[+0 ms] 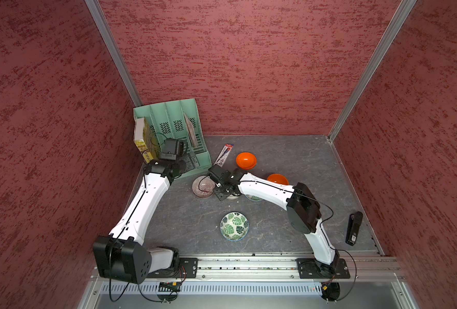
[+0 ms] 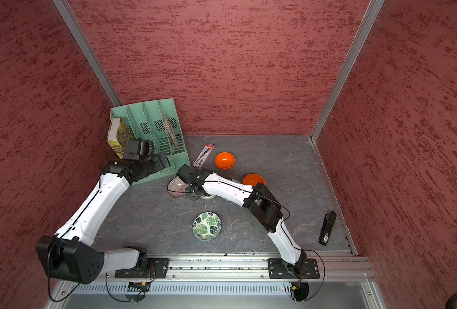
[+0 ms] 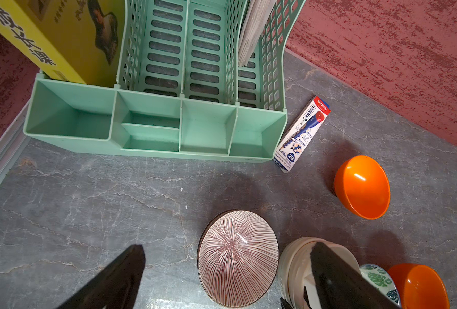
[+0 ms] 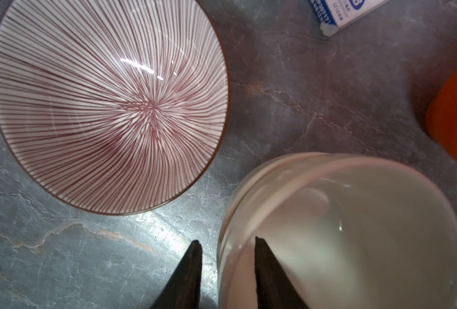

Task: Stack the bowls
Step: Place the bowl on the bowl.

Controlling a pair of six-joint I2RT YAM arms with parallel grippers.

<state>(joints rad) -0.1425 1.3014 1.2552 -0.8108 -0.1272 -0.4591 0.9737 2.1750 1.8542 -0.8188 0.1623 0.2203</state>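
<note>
Two cream bowls [image 4: 356, 227] sit nested on the table. My right gripper [image 4: 227, 240] is open astride their rim, one finger inside, one outside, with gaps on both sides. Beside them stands a purple-lined bowl [image 1: 202, 187]. My left gripper [image 3: 227, 246] hangs wide open above that lined bowl [image 3: 238, 259], holding nothing. Two orange bowls stand behind: one [image 1: 246, 160] at the back, one [image 1: 277, 179] partly hidden by my right arm. A green-leaf bowl [image 1: 234, 226] sits alone near the front. Another leaf bowl [image 1: 254, 198] peeks from under the right arm.
A green desk organiser [image 1: 174, 133] with a yellow box [image 1: 141, 141] stands at the back left, close to my left wrist. A pencil box [image 1: 223, 155] lies beside it. A black stapler [image 1: 353, 227] lies by the right wall.
</note>
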